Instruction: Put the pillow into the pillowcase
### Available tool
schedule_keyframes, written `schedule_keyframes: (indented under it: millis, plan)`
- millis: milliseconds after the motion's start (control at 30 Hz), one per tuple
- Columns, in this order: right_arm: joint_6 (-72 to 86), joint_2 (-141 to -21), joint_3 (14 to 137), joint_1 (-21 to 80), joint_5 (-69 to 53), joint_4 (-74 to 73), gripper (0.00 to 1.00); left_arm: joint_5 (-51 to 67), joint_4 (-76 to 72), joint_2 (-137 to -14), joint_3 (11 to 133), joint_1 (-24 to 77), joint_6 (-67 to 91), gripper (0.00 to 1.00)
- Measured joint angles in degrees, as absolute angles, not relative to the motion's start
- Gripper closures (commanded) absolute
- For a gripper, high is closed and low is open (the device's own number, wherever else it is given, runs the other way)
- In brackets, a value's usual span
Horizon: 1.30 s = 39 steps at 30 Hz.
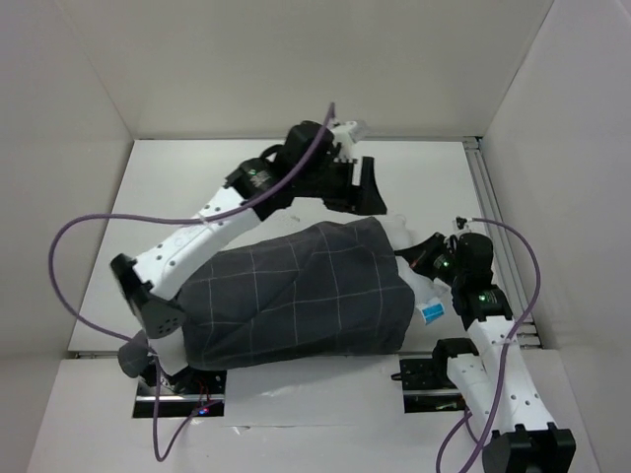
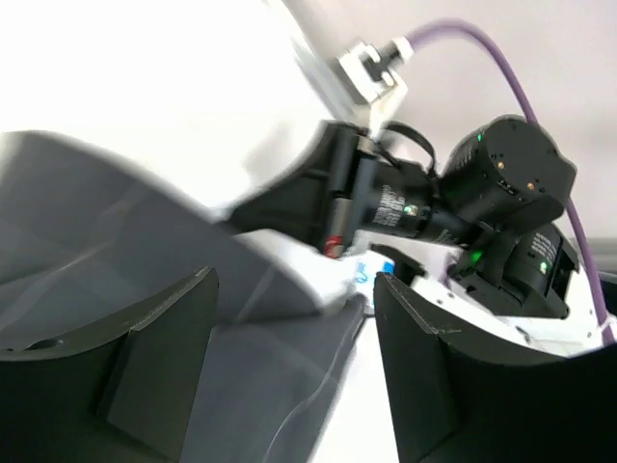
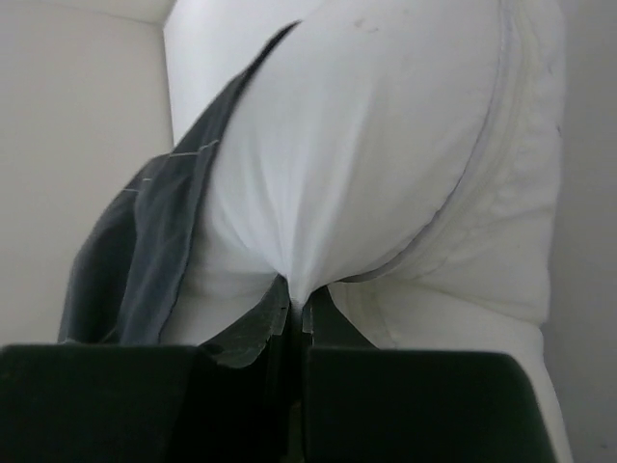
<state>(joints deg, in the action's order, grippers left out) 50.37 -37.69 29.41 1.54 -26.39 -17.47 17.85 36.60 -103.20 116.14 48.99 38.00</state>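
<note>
- Right gripper (image 3: 297, 318) is pinched tight on a fold of the pillow (image 3: 386, 164) at its bare end.
- Left gripper (image 2: 294, 367) has its jaws spread over the far corner of the pillowcase (image 1: 296, 296) mouth.
- Pillow lies mid-table (image 1: 197, 168) with its long axis left-right, mostly sheathed; its bare end, with the tag (image 1: 431, 313), points right.

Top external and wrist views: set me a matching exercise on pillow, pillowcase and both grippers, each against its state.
1 pillow
2 pillowcase
3 left gripper
4 right gripper

A open, over the fabric
B shut on white fabric
C white, one end showing
D dark grey check

Pairs: 1-C, 2-D, 3-A, 4-B
</note>
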Motion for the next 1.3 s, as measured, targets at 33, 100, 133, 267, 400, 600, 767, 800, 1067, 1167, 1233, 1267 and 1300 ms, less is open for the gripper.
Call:
schedule_keyframes:
  millis: [33,100,133,267,400,600,767,800,1067,1167,1233,1267,1300]
  plan:
    - [49.58,-37.08,28.75,1.37,-26.85,-18.57,1.00,16.05,37.85,-100.92,115.07,47.90,37.67,0.22]
    - [47.90,-36.03,28.03,1.34,-27.29,-20.88,1.00,13.06,40.36,-96.51,112.88,45.82,37.41,0.22]
    - [46.83,-35.62,27.94,1.34,-27.33,-22.31,1.00,11.44,41.54,-93.86,111.04,43.97,37.32,0.22]
    - [42.15,-35.05,28.10,1.34,-26.81,-27.29,0.46,4.19,46.48,-86.39,101.86,34.04,37.43,0.21]
    - [36.97,-35.92,30.98,1.34,-23.57,-33.76,0.08,-1.96,50.17,-86.24,91.88,27.59,37.67,0.19]
    - [33.43,-43.24,38.54,1.34,-20.27,-36.01,0.01,0.12,51.24,-89.08,78.08,27.53,37.93,0.25]
    - [32.29,-55.64,40.56,1.34,-22.02,-32.03,0.01,7.29,45.47,-90.52,75.24,26.89,37.93,0.98]
    - [32.29,-58.17,40.56,1.34,-23.18,-30.72,0.12,9.50,44.45,-91.31,75.46,26.74,37.60,1.00]
    - [33.23,-59.24,40.56,1.37,-27.51,-24.88,0.85,19.00,45.04,-103.15,88.07,26.98,36.10,1.00]
    - [32.93,-55.00,40.51,1.37,-26.06,-25.85,1.00,20.16,47.29,-106.89,97.56,27.99,35.38,1.00]
    - [32.08,-51.79,40.42,1.37,-24.49,-27.27,1.00,20.62,49.91,-109.89,105.38,28.73,34.50,1.00]
    - [31.75,-50.17,40.42,1.34,-23.81,-28.12,1.00,20.71,50.94,-111.31,109.32,29.04,34.22,1.00]
    - [31.38,-48.45,40.38,1.34,-22.85,-28.97,1.00,20.84,51.94,-112.60,112.90,29.26,33.89,1.00]
